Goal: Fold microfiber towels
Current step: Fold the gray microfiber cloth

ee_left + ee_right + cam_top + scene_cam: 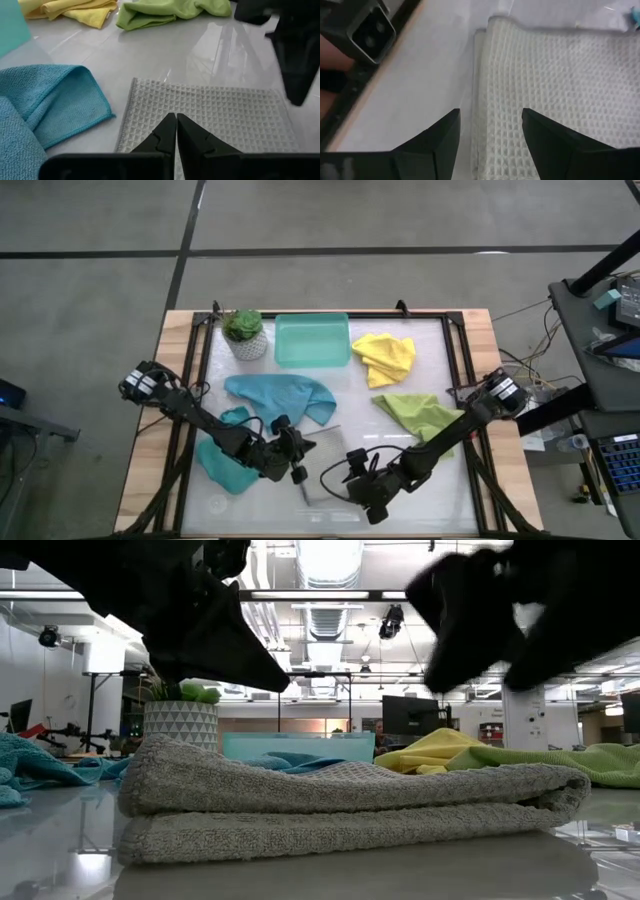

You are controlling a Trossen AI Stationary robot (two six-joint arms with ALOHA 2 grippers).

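The left gripper [176, 131] is hovering with jaws pressed together over the folded grey towel [322, 468] near the table's [440, 490] front edge. The right gripper [490, 131], jaws half open and empty, is hanging over its other edge.

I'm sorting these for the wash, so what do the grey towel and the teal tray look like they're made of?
Grey towel: soft woven cloth, likely microfiber, with a matte waffle-grid texture, folded flat. Teal tray: seems to be rigid plastic, smooth with a raised rim and slightly translucent in the low view.
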